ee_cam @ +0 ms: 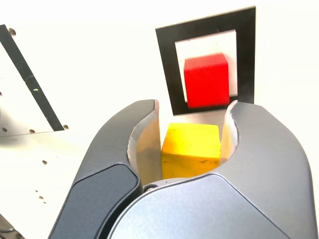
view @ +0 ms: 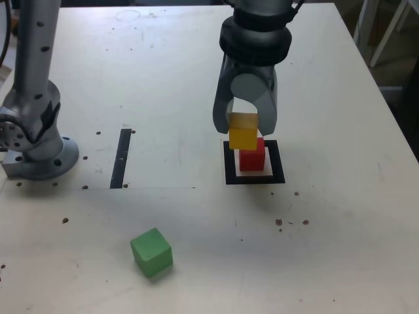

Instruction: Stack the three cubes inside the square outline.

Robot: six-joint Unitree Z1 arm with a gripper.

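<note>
In the exterior view, the arm (view: 255, 33) reaches in from the top edge, its wrist above the table (view: 340, 229) and its gripper (view: 243, 124) pointing down toward the black square outline (view: 277, 163). The two fingers come down on either side of the yellow cube (view: 243, 133) and are closed on it, so that it hangs between their tips with its lower part showing beneath them. The red cube (view: 253, 157) sits inside the outline, on the white centre, and the yellow cube overlaps its upper part in this view; whether the two touch cannot be told from here. The green cube (view: 152, 252) lies on the table near the bottom edge, turned at an angle, well apart from the outline and toward the exterior view's left. A narrow black strip (view: 121, 158) lies between the outline and a grey robot base (view: 42, 154) at the exterior view's left. In the wrist view, the broad grey fingers curve around the yellow cube, their pale inner pads (ee_cam: 147, 149) on both sides of it. The cube's top and one side face show between them. Beyond the fingertips the red cube stands within the black frame, and the narrow strip is visible well apart from it. The green cube is out of this view.
</note>
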